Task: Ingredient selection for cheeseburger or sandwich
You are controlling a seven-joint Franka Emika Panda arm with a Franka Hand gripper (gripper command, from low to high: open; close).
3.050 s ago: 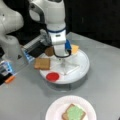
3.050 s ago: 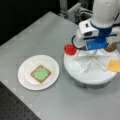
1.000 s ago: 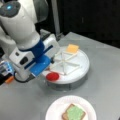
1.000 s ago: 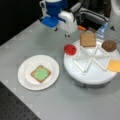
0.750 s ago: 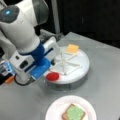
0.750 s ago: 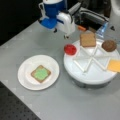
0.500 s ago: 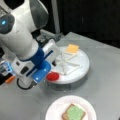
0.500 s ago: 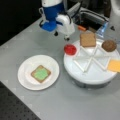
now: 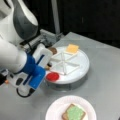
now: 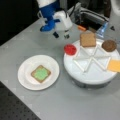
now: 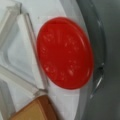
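Observation:
A red round tomato (image 9: pixel 52 76) (image 10: pixel 70 49) (image 11: pixel 65 52) lies flat at the edge of the white sectioned tray (image 9: pixel 82 72) (image 10: pixel 85 80). Around its rim lie a tan bread slice (image 10: pixel 88 39) (image 11: pixel 35 110), a brown patty (image 9: pixel 52 50) (image 10: pixel 109 45) and an orange cheese square (image 9: pixel 72 48) (image 10: pixel 115 65). My gripper (image 9: pixel 47 67) (image 10: pixel 61 35) hangs just above and beside the tomato, open and holding nothing. Its fingers are out of the wrist view. The sandwich (image 9: pixel 73 112) (image 10: pixel 40 73) is a bread slice with a green layer on top.
The sandwich rests on a round white plate (image 9: pixel 57 105) (image 10: pixel 27 80) on the grey table, apart from the tray. The arm's white and blue body (image 9: pixel 22 67) blocks the bread slice in a front view. Grey equipment (image 10: pixel 92 15) stands behind the tray.
Three seconds ago the gripper was over the tray's bread side; it has swung out to the tomato's side. Over the last second it has kept moving away from the tray.

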